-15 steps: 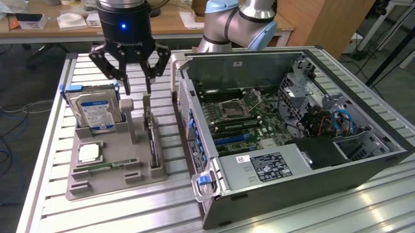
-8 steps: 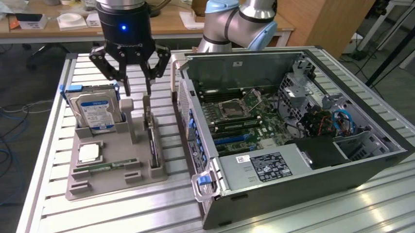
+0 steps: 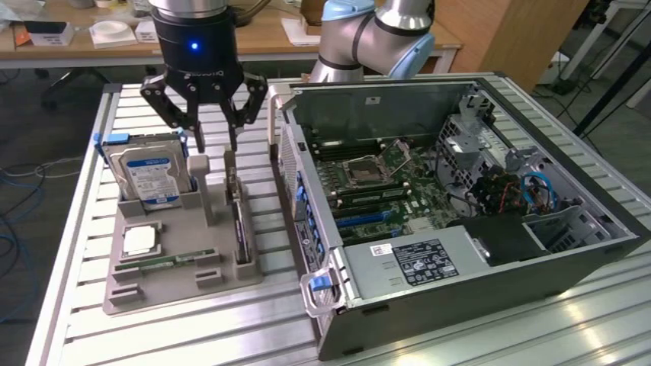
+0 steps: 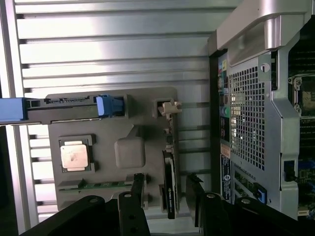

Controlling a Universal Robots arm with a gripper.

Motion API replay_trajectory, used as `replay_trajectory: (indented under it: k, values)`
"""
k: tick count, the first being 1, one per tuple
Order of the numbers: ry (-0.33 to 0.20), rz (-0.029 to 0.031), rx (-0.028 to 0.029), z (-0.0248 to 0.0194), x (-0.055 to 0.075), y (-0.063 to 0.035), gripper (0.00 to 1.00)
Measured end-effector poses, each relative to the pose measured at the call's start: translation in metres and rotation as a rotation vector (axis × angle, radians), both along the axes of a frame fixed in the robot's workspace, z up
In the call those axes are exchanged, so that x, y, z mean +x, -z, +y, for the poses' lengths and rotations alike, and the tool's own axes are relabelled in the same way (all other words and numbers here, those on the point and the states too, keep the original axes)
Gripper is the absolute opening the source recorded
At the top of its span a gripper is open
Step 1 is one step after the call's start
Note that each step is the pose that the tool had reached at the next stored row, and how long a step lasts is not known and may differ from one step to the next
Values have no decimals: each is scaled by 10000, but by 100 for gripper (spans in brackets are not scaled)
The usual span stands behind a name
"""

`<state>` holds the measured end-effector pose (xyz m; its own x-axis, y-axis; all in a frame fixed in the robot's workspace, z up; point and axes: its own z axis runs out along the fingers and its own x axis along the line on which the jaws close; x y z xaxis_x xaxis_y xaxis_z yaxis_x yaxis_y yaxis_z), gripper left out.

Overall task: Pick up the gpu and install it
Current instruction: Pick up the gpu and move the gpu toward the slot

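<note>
The gripper (image 3: 216,143) hangs over the grey parts holder (image 3: 173,288) on the slatted metal table (image 3: 76,229), its jaws spread wide and empty. Directly beneath it stands the gpu (image 3: 240,217) — a dark card set on edge in a slot along the holder's side nearest the open computer case (image 3: 489,305). The fingertips are level with the card's black part and just above it; they appear to touch nothing.

Seen from the wrist, the gripper (image 4: 166,178) straddles the line of the gpu (image 4: 168,172): one black finger (image 4: 137,184) stands over the holder (image 4: 106,130) to one side of the card, and the other is over the gap between holder and case (image 4: 246,118). The card's pale bracket end points away from the fingers.

The exterior view takes in what the wrist camera cannot: the case's interior with the motherboard (image 3: 386,187), and the arm (image 3: 371,38) rising behind the case. It also shows the hard drive (image 3: 148,179) upright in its blue-edged caddy on the exterior view's left of the gpu.

The wrist view gives the holder's layout from above — the hard drive (image 4: 64,108) seen edge-on, the processor (image 4: 75,156) flat in its recess, and the green memory stick (image 4: 96,185) beside it.
</note>
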<state>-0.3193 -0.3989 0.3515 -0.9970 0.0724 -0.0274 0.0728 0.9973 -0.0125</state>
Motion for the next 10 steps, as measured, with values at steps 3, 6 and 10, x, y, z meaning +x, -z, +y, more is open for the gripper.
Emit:
replay_trajectory:
  k: [3,6,10]
  values:
    - [0,-1,-15,0,-1,11,47]
    - [0,-1,-30,0,-1,22,47]
    - [0,-1,-57,0,-2,37,47]
